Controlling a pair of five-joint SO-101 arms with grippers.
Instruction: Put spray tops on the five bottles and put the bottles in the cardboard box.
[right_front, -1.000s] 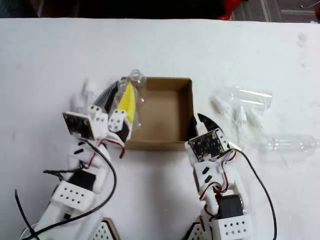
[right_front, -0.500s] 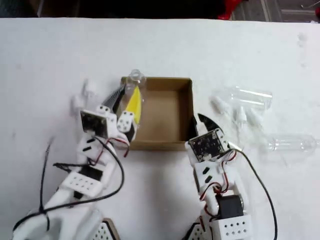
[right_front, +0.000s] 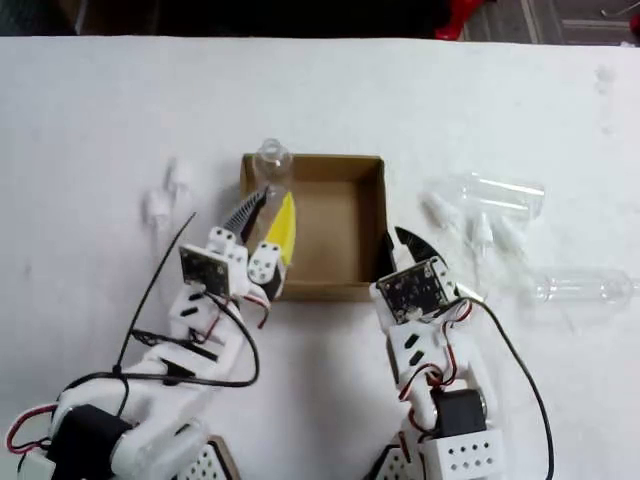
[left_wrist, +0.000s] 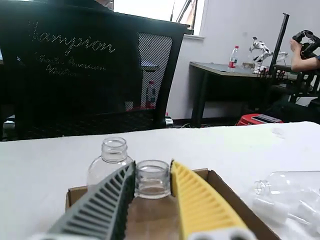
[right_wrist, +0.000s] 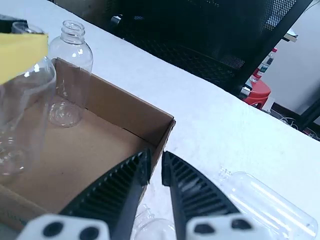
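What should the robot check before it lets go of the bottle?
1. Grip: ok. The left gripper is shut on the bottle at its neck.
2. Spray top on that bottle: not ok. Its neck is open.
3. Bottle over the cardboard box: ok. It hangs upright over the box's left side.
4. Room in the box: ok. Most of the floor is bare; a second bottle stands at the far corner, also without a top.
5. Right gripper out of the way: ok. It is slightly open, holds nothing and sits at the box's near right corner.
6. Spray tops to hand: ok. They lie on the table on both sides of the box.
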